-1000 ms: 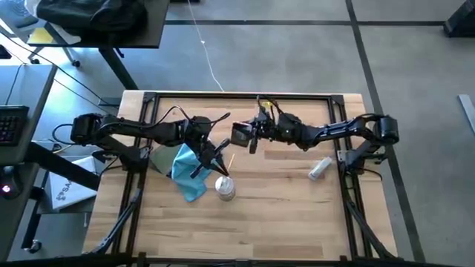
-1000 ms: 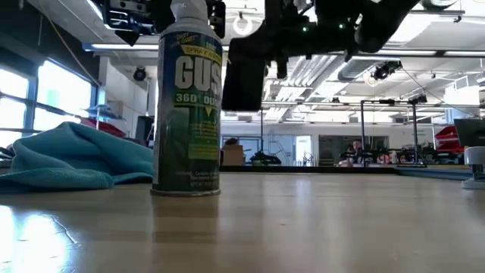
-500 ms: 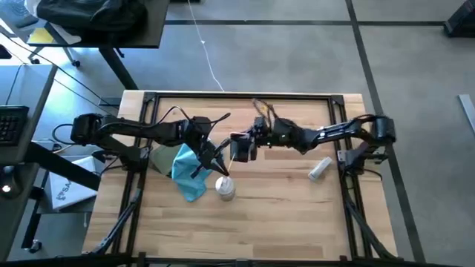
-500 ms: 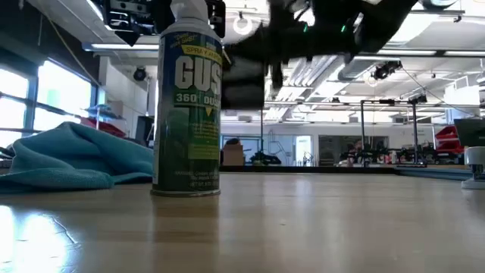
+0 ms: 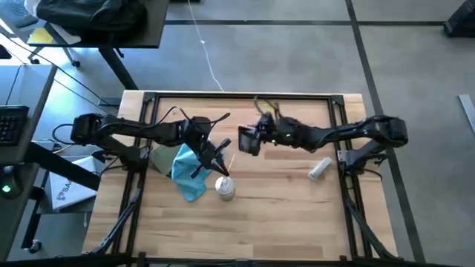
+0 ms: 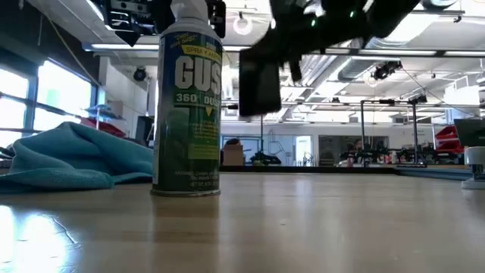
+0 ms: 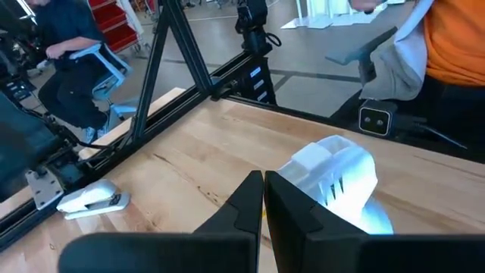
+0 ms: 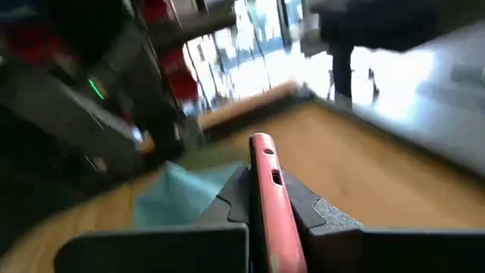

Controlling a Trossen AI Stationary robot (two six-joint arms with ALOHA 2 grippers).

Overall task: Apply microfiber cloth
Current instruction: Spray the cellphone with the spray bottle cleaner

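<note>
Microfiber cloth (image 5: pixel 185 171), turquoise and crumpled, lies on the wooden worktop (image 5: pixel 282 211) toward its left side, just beside an upright spray can (image 5: pixel 225 188) with a green label and white cap. The left pincer (image 5: pixel 217 159) hangs over the gap between cloth and can, its dark fingers (image 7: pixel 258 199) pressed together with nothing between them, the can's white cap close past their tips in the left wrist view. The right pincer (image 5: pixel 249 139) is held up above the middle of the worktop, clamped on a slim reddish-pink device (image 8: pixel 267 199), flat like a small phone; the right wrist view shows the cloth lying beyond it. A small white stapler-like object (image 5: pixel 320 168) rests well apart on the right. My reading is that the item is being presented for wiping while the cloth is not yet picked up. The next move would call for the left pincer to part, drop onto a raised fold of the cloth without knocking the can over, gather it, and bring it to the held device's face.
</note>
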